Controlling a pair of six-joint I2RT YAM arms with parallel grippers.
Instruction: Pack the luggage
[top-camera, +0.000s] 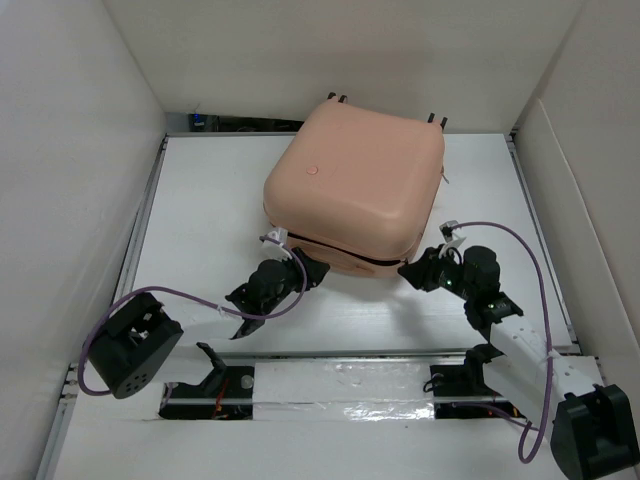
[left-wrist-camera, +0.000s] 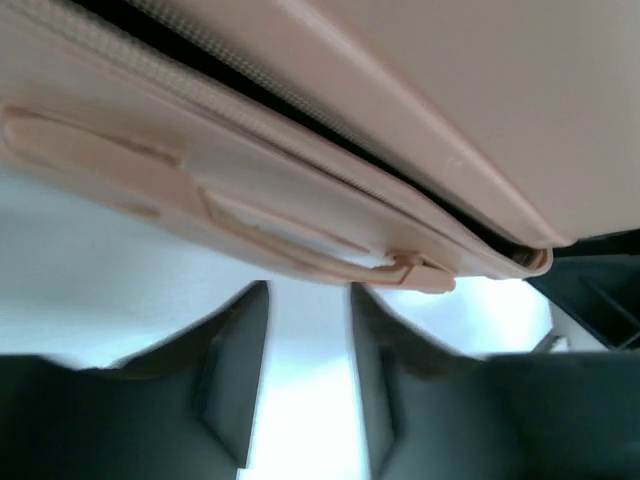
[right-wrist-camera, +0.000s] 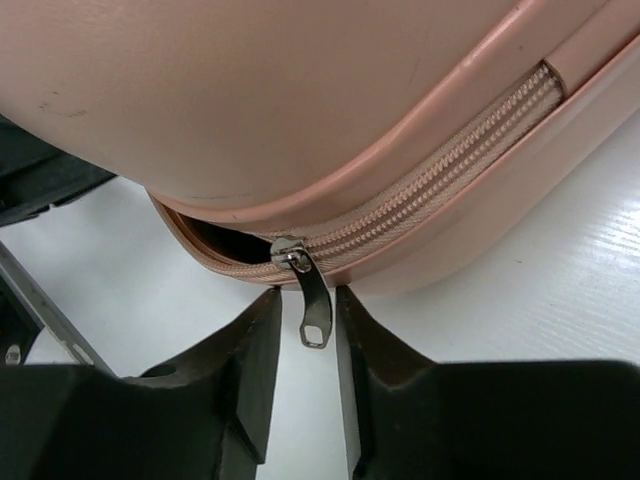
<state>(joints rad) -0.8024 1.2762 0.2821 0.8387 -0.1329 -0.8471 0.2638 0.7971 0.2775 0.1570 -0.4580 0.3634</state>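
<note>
The peach-pink luggage (top-camera: 355, 180) lies flat at the table's middle back, lid down, with a dark gap along its near seam. My left gripper (top-camera: 318, 270) is open and empty near the middle of the near side; in the left wrist view its fingers (left-wrist-camera: 235, 370) sit just below the luggage's moulded side handle (left-wrist-camera: 250, 232). My right gripper (top-camera: 408, 270) is at the near right corner. In the right wrist view it (right-wrist-camera: 306, 292) is open narrowly, and the metal zipper pull (right-wrist-camera: 314, 305) hangs between the fingers without being clamped. The zipper (right-wrist-camera: 440, 175) is closed to the right of the slider.
White walls enclose the table on the left, back and right (top-camera: 70, 150). A metal rail (top-camera: 330, 385) with both arm bases runs along the near edge. Purple cables (top-camera: 200, 300) loop beside each arm. The luggage wheels (top-camera: 338, 98) point toward the back wall.
</note>
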